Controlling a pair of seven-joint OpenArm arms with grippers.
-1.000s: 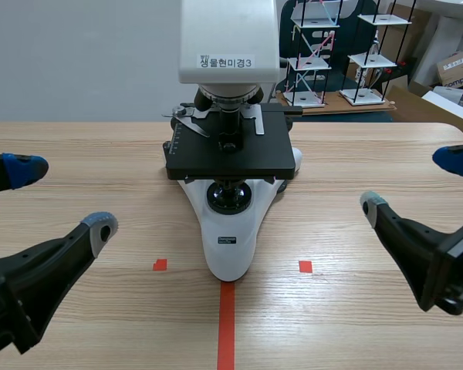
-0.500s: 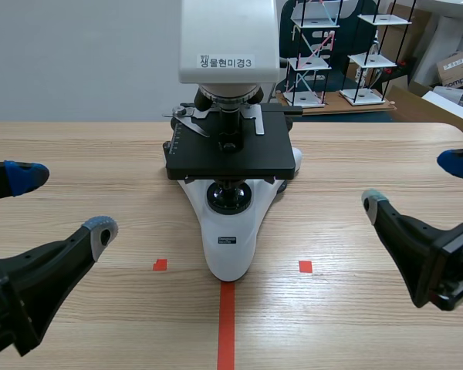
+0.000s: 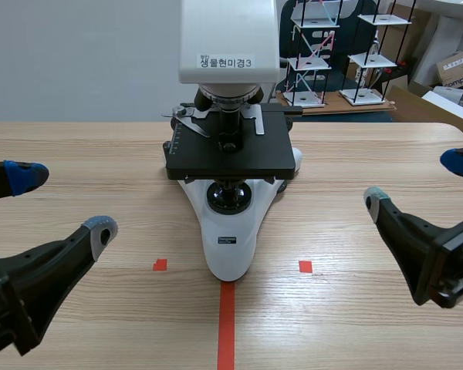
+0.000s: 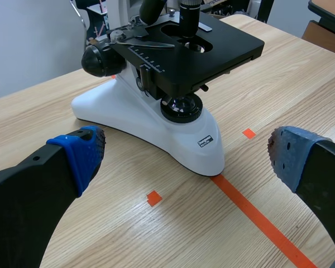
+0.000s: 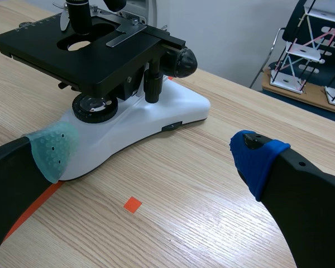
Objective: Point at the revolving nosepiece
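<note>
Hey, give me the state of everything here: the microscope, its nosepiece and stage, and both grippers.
microscope: upright on the table, untouched.
revolving nosepiece: one objective down over the stage opening, nothing pointing at it.
stage: no slide visible on it.
left gripper: open, empty, apart from the microscope.
right gripper: open, empty, apart from the microscope.
</note>
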